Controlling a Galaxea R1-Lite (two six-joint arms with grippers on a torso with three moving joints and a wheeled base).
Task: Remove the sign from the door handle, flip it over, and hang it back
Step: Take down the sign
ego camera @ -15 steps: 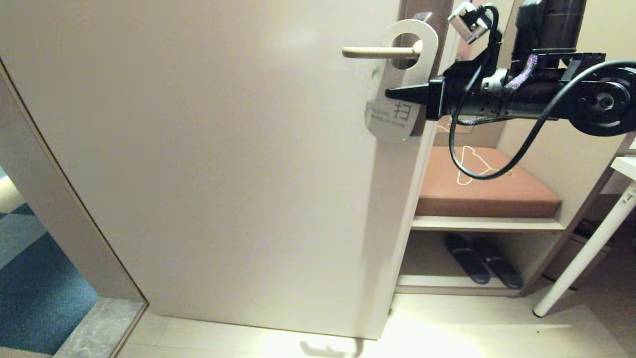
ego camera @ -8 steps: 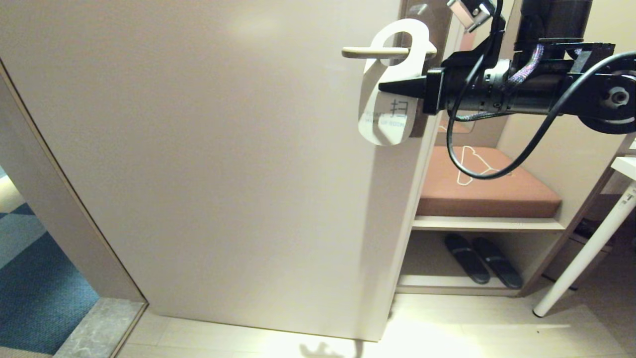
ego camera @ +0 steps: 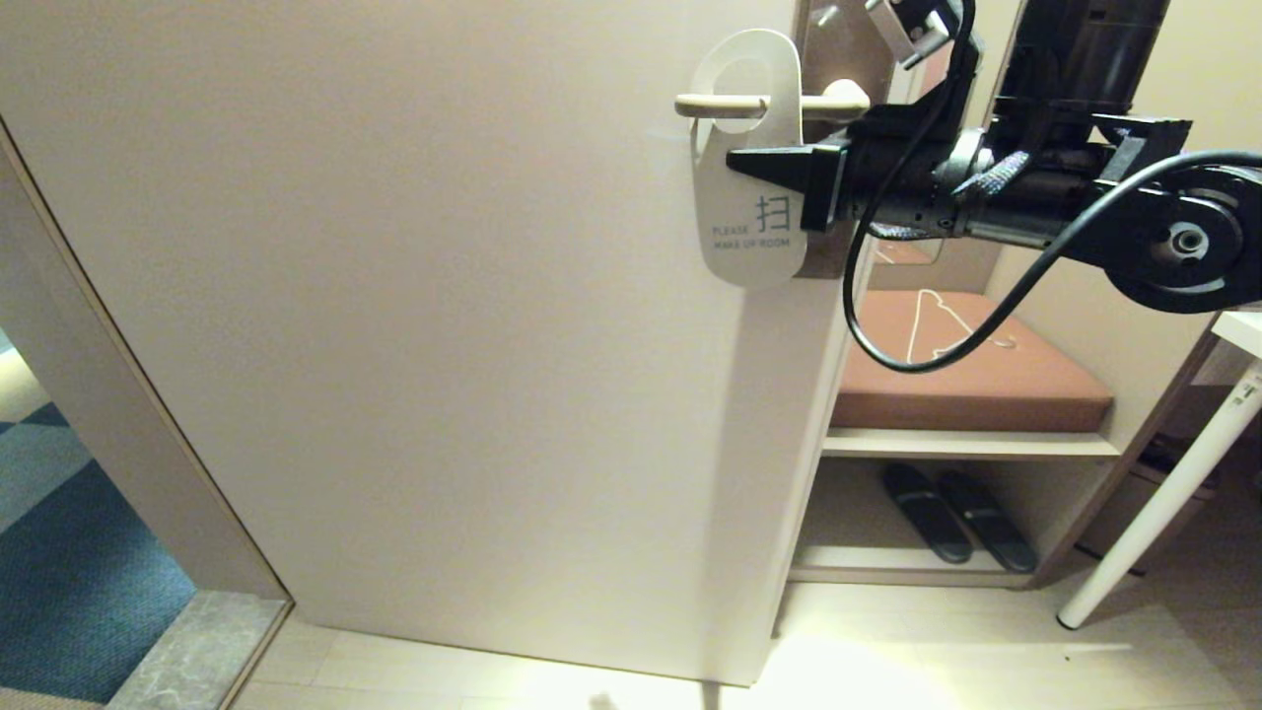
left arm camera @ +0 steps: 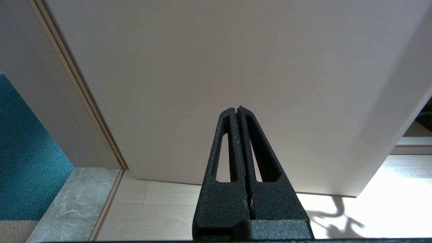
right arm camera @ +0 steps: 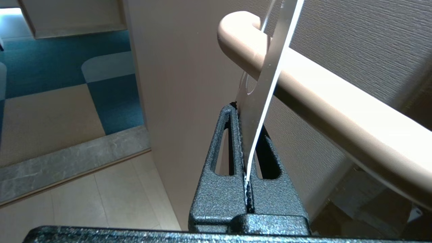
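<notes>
Item: right gripper (ego camera: 735, 163). Your jaws are clamped flat on the sign's edge; in the right wrist view the thin card (right arm camera: 266, 91) runs straight down into the seam between the closed fingers (right arm camera: 224, 148).

Item: sign (ego camera: 746, 158). White face toward you, "PLEASE MAKE UP ROOM" readable near its lower end. Its oval hole is threaded on the door handle (ego camera: 720, 103). Change: a second ago the sign sat near the plate end of the handle, angled and half in shadow; now it has slid outward along the lever toward the free tip and hangs squarer to you. Your arm has travelled with it.

Reading: you appear to be in the take-off step, drawing the sign along the lever. The hole has not yet cleared the tip, so the sign is not free; the turning over and rehanging remain.

Item: left gripper (left arm camera: 238, 111). Parked low, pointing at the foot of the door (ego camera: 394, 296); fingers pressed together, holding nothing.

Item: surroundings. Bench with brown cushion (ego camera: 971, 380) beyond the door edge, slippers (ego camera: 956, 528) below.
</notes>
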